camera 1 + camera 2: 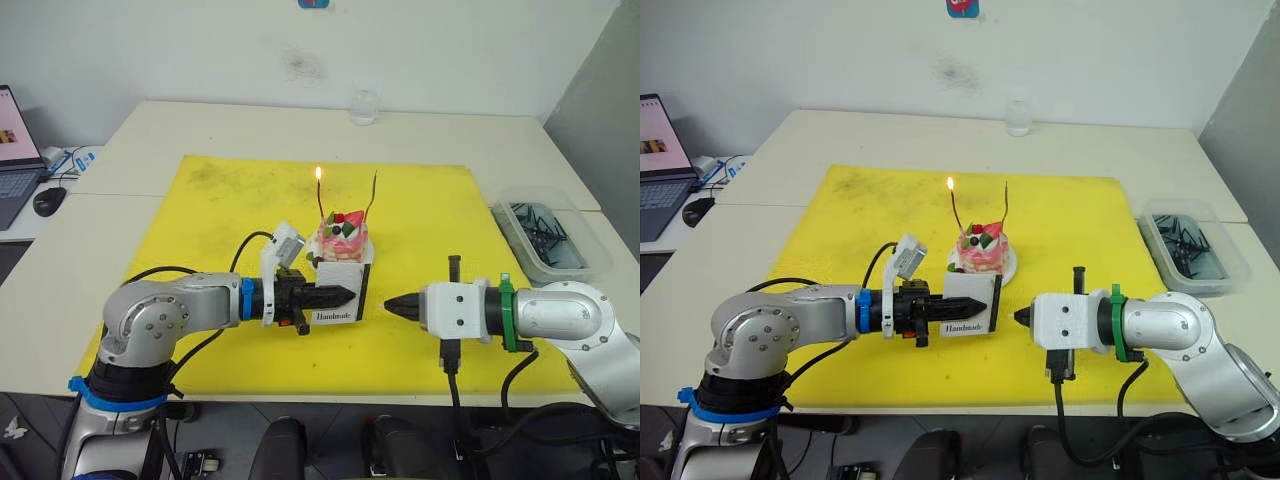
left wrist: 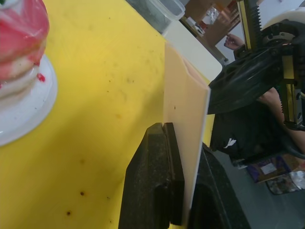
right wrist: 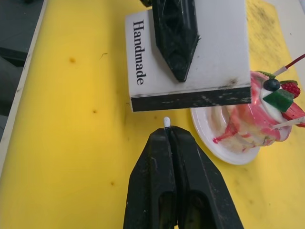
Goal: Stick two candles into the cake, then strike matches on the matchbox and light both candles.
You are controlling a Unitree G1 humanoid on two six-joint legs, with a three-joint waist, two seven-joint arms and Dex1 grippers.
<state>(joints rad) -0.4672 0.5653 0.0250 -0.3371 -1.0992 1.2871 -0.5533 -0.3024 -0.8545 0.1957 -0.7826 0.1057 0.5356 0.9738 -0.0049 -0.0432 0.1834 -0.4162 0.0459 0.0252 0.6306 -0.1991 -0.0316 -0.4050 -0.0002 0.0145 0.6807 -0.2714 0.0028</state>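
The pink-and-white cake [image 1: 342, 240] sits on its small white plate [image 3: 209, 126] in the middle of the yellow mat [image 1: 200, 220]. Two thin candles stand in it. The left candle [image 1: 321, 205] burns with a small flame, and the right candle [image 1: 372, 200] shows no flame. My left gripper [image 1: 345, 295] is shut on the white "Handmade" matchbox [image 1: 340, 290], holding it upright in front of the cake with the black strip [image 3: 190, 99] facing my right gripper. My right gripper [image 1: 390, 302] is shut on a match [image 3: 166, 121], its pale tip just short of the strip.
A clear bin [image 1: 548, 235] of dark sticks stands at the mat's right edge. A glass [image 1: 364, 106] stands at the table's far side. A laptop [image 1: 15, 150] and mouse [image 1: 48, 200] lie at the far left.
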